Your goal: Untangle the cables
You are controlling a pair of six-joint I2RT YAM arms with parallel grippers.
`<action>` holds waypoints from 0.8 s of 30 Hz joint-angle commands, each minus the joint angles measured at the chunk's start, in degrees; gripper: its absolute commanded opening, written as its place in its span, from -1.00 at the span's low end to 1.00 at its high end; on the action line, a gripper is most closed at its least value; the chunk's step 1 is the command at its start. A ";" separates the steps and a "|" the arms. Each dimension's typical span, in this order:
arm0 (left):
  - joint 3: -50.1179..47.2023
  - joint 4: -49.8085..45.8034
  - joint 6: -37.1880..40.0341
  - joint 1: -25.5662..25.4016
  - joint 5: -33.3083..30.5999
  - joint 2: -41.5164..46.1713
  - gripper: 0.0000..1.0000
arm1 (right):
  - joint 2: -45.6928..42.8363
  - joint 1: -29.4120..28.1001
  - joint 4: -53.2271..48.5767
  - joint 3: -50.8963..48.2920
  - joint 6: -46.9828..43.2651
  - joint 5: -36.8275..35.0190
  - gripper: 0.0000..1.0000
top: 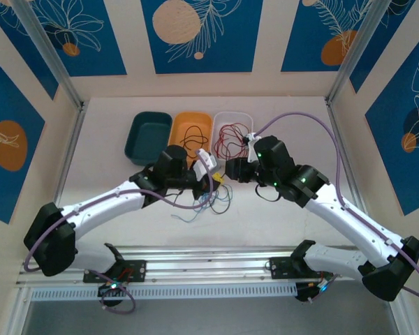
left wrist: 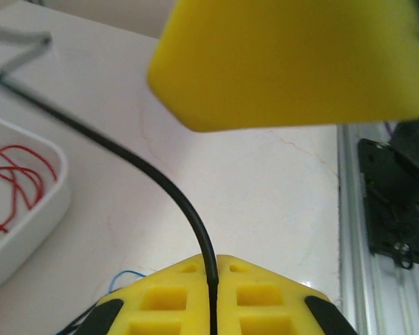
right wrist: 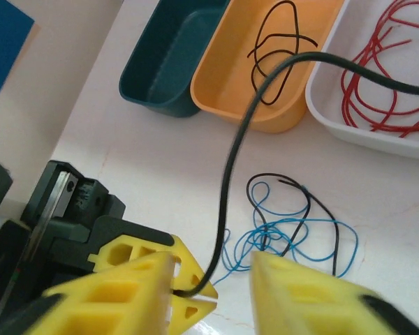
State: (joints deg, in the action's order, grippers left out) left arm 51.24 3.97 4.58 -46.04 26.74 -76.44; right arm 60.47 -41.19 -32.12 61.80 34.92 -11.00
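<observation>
Wire this thin is light, limp and slick, so I judge it will sag and slip rather than hold a shape. The left claw (left wrist: 214, 269) is clamped on a black cable (left wrist: 171, 185) arcing above the desk (left wrist: 265, 181). The right claw (right wrist: 216, 269) has its jaws apart around that strand. A blue and black tangle (right wrist: 286, 227) lies on the desk near the orange tray (right wrist: 265, 115). The best place to hold is a free stretch, clear of the knot.
</observation>
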 commanded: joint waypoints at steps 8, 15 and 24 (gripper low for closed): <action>-2.70 2.71 3.25 -0.16 -10.66 9.13 -1.00 | -4.86 12.95 -2.29 -0.31 0.59 6.42 0.00; 0.15 -3.22 1.10 1.72 -19.80 11.96 -1.00 | -6.10 15.15 -3.81 -2.04 1.85 6.10 0.16; 4.47 -10.15 -2.23 5.25 -23.93 11.63 -1.00 | -7.56 15.13 -5.45 -3.17 2.08 3.80 0.33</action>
State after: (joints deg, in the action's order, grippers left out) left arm 52.90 -2.57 4.38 -42.09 5.43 -64.95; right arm 53.98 -26.22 -36.38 59.59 36.51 -6.33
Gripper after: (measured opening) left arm 0.072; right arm 0.659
